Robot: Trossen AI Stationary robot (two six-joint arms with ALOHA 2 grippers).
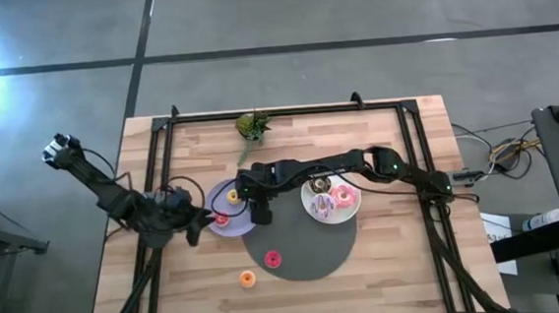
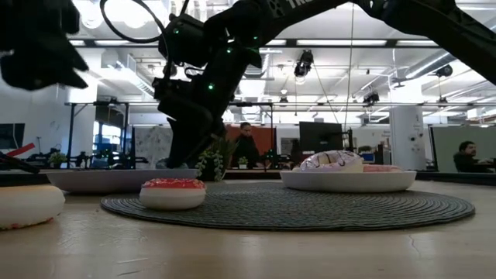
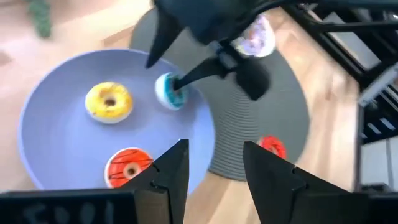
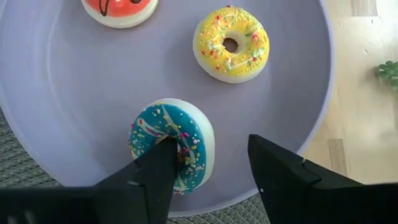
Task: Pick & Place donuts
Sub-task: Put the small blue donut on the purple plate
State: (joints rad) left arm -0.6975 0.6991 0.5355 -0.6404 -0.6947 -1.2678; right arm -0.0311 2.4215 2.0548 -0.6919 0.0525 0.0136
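A lavender plate (image 1: 216, 202) holds a yellow donut (image 4: 231, 43), a red-orange donut (image 4: 121, 9) and a teal donut (image 4: 171, 152). The teal donut stands tilted up on its edge (image 3: 168, 93). My right gripper (image 4: 227, 155) reaches over this plate from the table's right; it is open, with one finger at the teal donut. My left gripper (image 3: 214, 168) is open and empty just left of the plate (image 1: 203, 224). A red donut (image 1: 272, 260) lies on the dark round mat (image 1: 311, 248). An orange donut (image 1: 247, 277) lies on the wood. A white plate (image 1: 351, 214) holds pink-white frosted donuts (image 1: 324, 205). My right gripper touches the teal donut with one fingertip (image 4: 160, 163) only, at the middle of its frosted face (image 4: 180, 140). Whether the tip is inside the hole, I cannot tell. The other finger (image 4: 280, 168) stands well clear. The donut is tilted, its lower edge on the lavender plate.
A small green plant (image 1: 251, 126) stands at the table's far side behind the lavender plate. Black rails (image 1: 163, 184) run along the table's left, right and far sides. Bare wood (image 1: 387, 277) lies at the near right. People show in the room behind (image 2: 246, 143).
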